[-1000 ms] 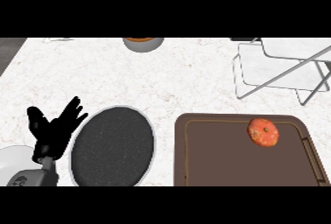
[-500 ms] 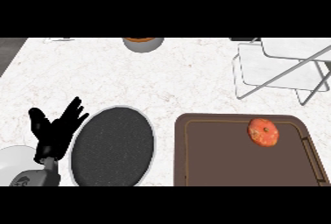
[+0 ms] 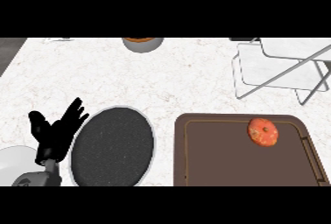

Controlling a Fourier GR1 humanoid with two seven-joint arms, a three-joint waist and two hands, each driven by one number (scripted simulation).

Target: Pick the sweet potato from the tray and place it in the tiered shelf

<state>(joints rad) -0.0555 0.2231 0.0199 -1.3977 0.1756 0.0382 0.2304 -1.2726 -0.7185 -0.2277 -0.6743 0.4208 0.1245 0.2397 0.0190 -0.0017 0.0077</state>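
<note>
Sweet potato (image 3: 263, 131) lies in the brown tray's (image 3: 213, 166) far right corner, not yet picked up, the tiered shelf (image 3: 284, 70) beyond it. The left hand (image 3: 58, 133) rests beside a dark plate (image 3: 113, 148), fingers spread, holding nothing; no right hand shows.

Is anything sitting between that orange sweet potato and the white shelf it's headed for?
Nothing visible does. The sweet potato lies near the far edge of the tray, and only that rim and a strip of counter separate it from the tiered shelf beyond.
</note>
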